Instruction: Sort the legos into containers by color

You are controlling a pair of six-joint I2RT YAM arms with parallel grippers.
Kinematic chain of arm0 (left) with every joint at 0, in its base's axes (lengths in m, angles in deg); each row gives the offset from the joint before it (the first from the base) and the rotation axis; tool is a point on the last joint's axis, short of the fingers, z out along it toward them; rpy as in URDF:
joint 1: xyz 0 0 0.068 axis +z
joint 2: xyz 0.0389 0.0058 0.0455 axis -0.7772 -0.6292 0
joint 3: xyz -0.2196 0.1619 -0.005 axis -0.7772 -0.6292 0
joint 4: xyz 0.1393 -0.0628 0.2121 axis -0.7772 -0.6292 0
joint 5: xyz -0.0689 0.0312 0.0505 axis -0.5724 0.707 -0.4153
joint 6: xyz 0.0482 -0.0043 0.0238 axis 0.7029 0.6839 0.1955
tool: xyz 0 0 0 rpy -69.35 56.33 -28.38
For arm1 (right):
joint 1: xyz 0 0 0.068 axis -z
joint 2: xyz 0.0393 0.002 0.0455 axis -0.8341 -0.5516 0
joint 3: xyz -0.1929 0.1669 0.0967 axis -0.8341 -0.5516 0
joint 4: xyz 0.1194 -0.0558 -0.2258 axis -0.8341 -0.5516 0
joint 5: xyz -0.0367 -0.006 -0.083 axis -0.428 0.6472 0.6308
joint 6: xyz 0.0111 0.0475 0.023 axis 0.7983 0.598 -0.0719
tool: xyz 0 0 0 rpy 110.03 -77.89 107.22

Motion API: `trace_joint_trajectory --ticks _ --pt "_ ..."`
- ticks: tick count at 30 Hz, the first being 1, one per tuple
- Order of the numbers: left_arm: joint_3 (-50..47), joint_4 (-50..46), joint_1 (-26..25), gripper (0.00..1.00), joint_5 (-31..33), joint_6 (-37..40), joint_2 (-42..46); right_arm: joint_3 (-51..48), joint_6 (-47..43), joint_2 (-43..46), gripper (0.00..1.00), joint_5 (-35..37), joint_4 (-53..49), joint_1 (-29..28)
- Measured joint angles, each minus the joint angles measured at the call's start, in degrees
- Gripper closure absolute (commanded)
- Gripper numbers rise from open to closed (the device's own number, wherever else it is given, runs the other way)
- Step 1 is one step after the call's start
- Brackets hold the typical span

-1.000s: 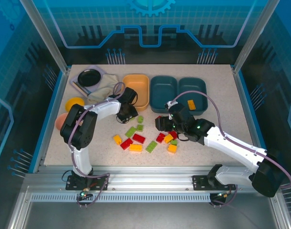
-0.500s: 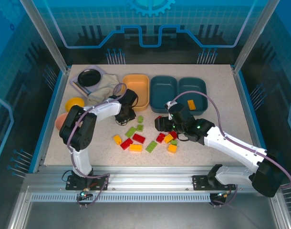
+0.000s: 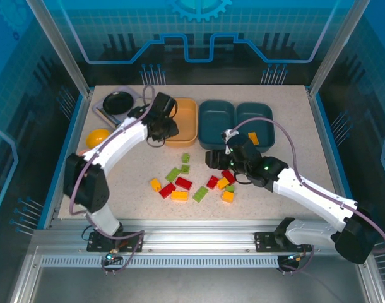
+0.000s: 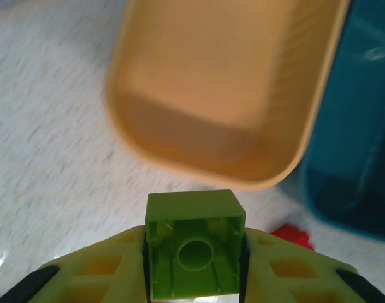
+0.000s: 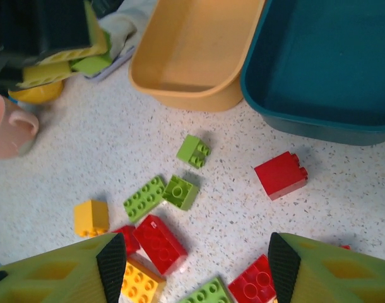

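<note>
The left arm and the right arm have glossy white link shells joined by black joint housings. A greyish-purple cable trails along each. Their black bases are bolted to a silver aluminium rail. The left pincer has yellow-green plastic fingers with triangular cut-outs. The right pincer matches, with black pads at its tips.

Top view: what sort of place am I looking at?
Likely a robotics lab test cell: left arm and right arm bolted to a metal rail, a table fenced by printed dark blue panels, toy bricks and trays laid out.
</note>
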Motion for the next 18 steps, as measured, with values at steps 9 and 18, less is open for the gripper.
trace_joint_trajectory --ticks 9,18 --pt "21.38 -1.33 4.66 0.61 -4.07 3.17 -27.85 3.93 2.54 -3.39 0.37 1.68 -3.26 4.76" --pt "29.11 -5.6 5.09 0.3 -6.56 5.18 -34.84 5.57 4.92 -12.7 0.37 1.44 -9.64 4.52"
